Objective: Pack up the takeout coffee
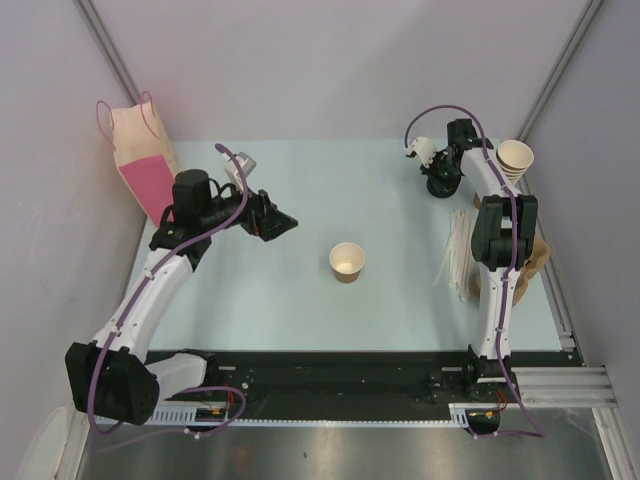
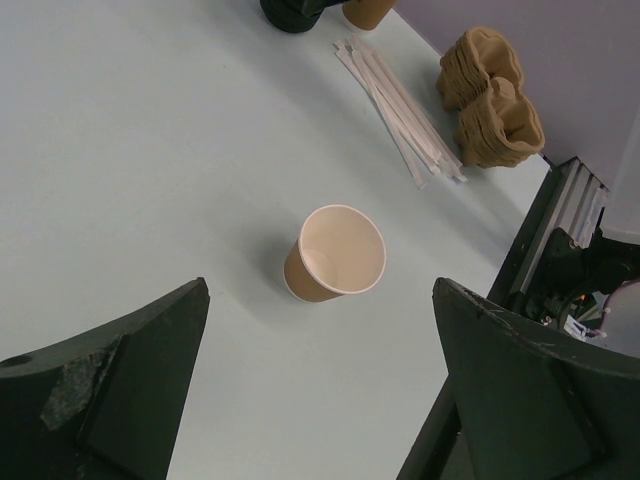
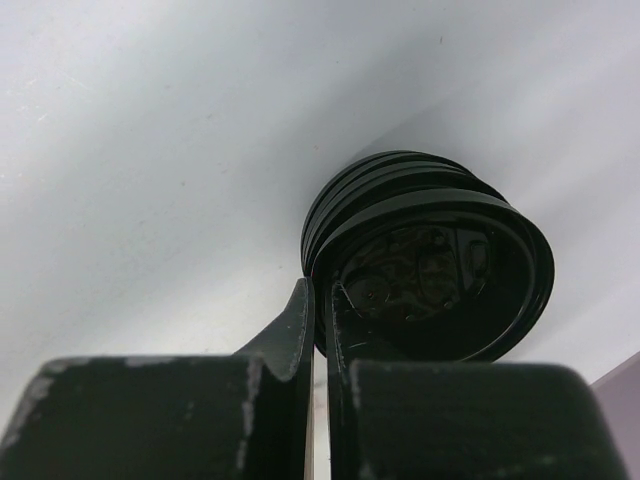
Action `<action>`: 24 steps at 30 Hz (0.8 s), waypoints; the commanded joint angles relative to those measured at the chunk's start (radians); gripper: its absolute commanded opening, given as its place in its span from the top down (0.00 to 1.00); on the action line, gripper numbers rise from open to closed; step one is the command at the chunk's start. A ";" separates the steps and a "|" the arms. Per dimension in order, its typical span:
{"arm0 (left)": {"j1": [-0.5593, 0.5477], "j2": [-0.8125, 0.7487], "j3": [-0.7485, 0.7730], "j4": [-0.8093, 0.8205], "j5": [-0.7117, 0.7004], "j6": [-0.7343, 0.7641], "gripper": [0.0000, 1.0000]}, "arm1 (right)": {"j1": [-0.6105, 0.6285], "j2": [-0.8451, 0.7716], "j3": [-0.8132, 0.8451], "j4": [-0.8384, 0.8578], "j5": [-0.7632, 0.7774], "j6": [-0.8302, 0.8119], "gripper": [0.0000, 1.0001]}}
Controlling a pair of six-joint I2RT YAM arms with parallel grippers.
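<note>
The takeout coffee is a single small tan paper cup point(image 1: 347, 262) point(image 2: 335, 255) standing upright mid-table with no lid on it. My left gripper point(image 1: 285, 222) point(image 2: 320, 400) hangs wide open to the cup's left, above the table, with nothing between its fingers. At the back right stands a stack of black lids point(image 1: 443, 186) point(image 3: 440, 260). My right gripper point(image 1: 446, 168) point(image 3: 320, 295) is down on that stack. It is shut on the rim of the top lid, one finger outside the rim and one inside.
A pink and cream paper bag point(image 1: 140, 160) stands at the back left. A stack of lidless cups point(image 1: 515, 158) is at the far right, with wrapped stirrers point(image 1: 460, 250) point(image 2: 400, 110) and brown pulp carriers point(image 1: 535, 255) point(image 2: 490, 100) along the right edge.
</note>
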 commanded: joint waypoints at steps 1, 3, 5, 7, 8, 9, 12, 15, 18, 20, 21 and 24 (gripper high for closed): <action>0.004 -0.010 -0.002 0.037 0.017 -0.010 0.01 | 0.001 -0.068 0.059 -0.018 -0.024 -0.012 1.00; 0.004 -0.010 -0.004 0.040 0.014 -0.010 0.01 | 0.004 -0.076 0.060 -0.016 -0.028 -0.006 1.00; 0.006 -0.011 -0.007 0.040 0.013 -0.011 0.01 | 0.002 -0.082 0.070 -0.015 -0.027 -0.002 1.00; 0.004 -0.011 -0.005 0.043 0.011 -0.017 0.01 | 0.002 -0.082 0.079 -0.021 -0.028 0.003 1.00; 0.004 -0.010 -0.007 0.043 0.010 -0.019 0.01 | -0.001 -0.082 0.093 -0.024 -0.031 0.004 1.00; 0.004 -0.008 -0.007 0.049 0.010 -0.024 0.00 | -0.002 -0.082 0.100 -0.029 -0.033 0.006 1.00; 0.006 -0.005 -0.004 0.051 0.002 -0.027 0.01 | -0.001 -0.083 0.123 -0.047 -0.039 0.011 1.00; 0.004 -0.007 0.002 0.043 -0.022 -0.030 0.01 | 0.001 -0.105 0.166 -0.068 -0.071 0.038 1.00; 0.012 -0.017 0.018 0.002 -0.108 -0.037 0.00 | 0.010 -0.149 0.247 -0.139 -0.165 0.122 1.00; 0.030 -0.039 0.031 -0.041 -0.111 -0.002 0.00 | 0.031 -0.185 0.281 -0.196 -0.247 0.207 1.00; 0.038 -0.047 0.036 -0.058 -0.102 0.021 0.00 | 0.040 -0.203 0.290 -0.213 -0.278 0.237 1.00; 0.050 -0.092 0.053 -0.127 -0.065 0.136 0.01 | 0.082 -0.293 0.274 -0.239 -0.404 0.380 1.00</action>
